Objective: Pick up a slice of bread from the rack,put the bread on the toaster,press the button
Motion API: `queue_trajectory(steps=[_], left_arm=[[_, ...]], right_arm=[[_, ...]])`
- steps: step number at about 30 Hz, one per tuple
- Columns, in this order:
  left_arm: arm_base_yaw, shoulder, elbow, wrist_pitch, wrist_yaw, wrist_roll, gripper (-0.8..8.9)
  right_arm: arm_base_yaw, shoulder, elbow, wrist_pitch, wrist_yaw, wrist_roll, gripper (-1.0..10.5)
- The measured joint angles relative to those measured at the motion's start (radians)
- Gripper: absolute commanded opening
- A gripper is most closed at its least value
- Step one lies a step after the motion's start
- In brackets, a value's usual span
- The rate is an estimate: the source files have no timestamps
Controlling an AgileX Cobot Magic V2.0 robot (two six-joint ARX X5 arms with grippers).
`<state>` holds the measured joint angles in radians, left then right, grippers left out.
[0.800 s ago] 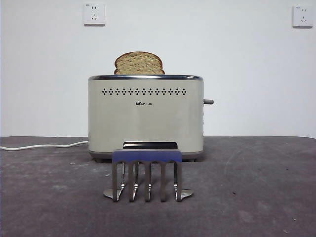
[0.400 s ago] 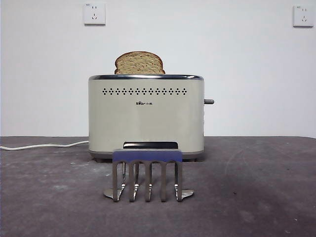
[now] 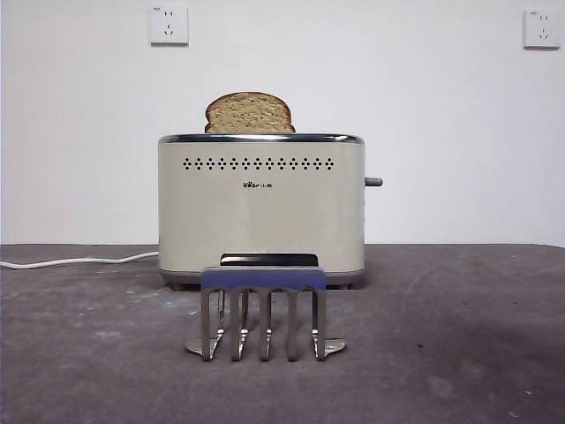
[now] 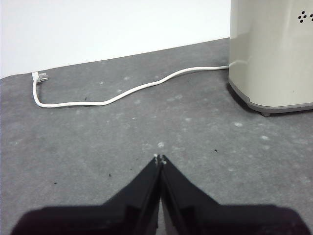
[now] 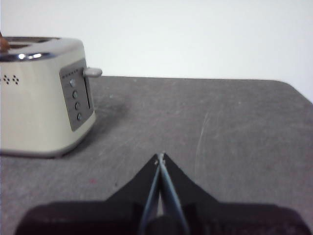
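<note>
The slice of bread (image 3: 250, 113) stands upright in the top of the cream toaster (image 3: 261, 208), its domed top showing above the chrome rim. The button (image 3: 373, 182) sticks out of the toaster's right side, high up; in the right wrist view the button (image 5: 92, 72) is a grey lever above a panel of small knobs. The metal rack (image 3: 263, 311) with its blue-purple bar stands in front of the toaster with nothing in its prongs. My left gripper (image 4: 160, 159) is shut over bare table, left of the toaster (image 4: 274, 54). My right gripper (image 5: 160, 157) is shut, well right of the toaster (image 5: 39, 98).
A white cord (image 4: 122, 93) runs from the toaster across the table to its plug (image 4: 39, 77). Two white wall sockets (image 3: 169, 25) sit high on the back wall. The dark grey table (image 3: 459, 353) stretches to both sides.
</note>
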<state>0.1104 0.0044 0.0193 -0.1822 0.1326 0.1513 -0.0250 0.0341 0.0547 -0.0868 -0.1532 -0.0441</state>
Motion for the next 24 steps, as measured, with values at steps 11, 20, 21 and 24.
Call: queue_trajectory(steps=[11,20,21,24], left_arm=[[0.0,0.0,0.0,0.0,0.0,0.0,-0.04],[0.0,0.0,0.0,0.0,0.0,0.0,-0.04],[0.0,0.0,0.0,0.0,0.0,0.0,-0.04],[0.0,0.0,0.0,0.0,0.0,0.0,-0.04]], right_arm=[[-0.001,-0.029,-0.034,-0.085,0.001,0.022,0.0],[-0.001,-0.03,-0.034,-0.085,0.0,0.048,0.0],[-0.001,-0.03,-0.034,-0.085,0.001,0.048,0.0],[-0.001,-0.03,-0.034,-0.085,0.001,0.049,0.0]])
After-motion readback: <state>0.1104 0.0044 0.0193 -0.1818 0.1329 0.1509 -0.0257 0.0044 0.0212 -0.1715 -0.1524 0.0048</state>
